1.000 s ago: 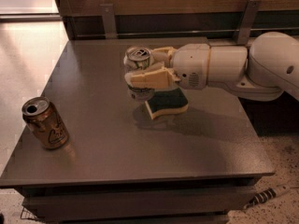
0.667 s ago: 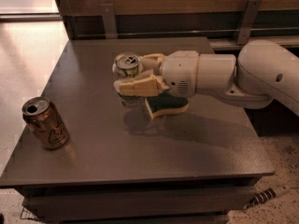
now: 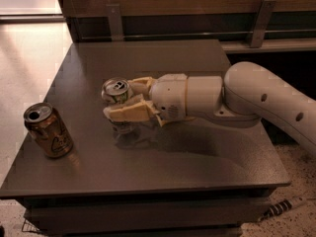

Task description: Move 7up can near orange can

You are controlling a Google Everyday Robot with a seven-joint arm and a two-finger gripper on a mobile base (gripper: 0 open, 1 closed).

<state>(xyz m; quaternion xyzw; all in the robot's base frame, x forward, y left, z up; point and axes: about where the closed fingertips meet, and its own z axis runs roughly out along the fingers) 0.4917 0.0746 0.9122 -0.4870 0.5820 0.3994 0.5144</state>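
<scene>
I had the arm (image 3: pixel 276 98) reaching in from the right, almost level, the wrist (image 3: pixel 187 100) straight. The gripper (image 3: pixel 118 101) pointed left at its end, both fingers (image 3: pixel 129 113) pressed on the 7up can (image 3: pixel 116 90).

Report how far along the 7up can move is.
Done: the grasp. The gripper is shut on the 7up can, which it holds upright over the middle of the table. In hand: the carry; a stretch of bare table separates it from the orange can, which stands near the table's left edge. Left: close that gap, set the 7up can down beside the orange can, and release.
</scene>
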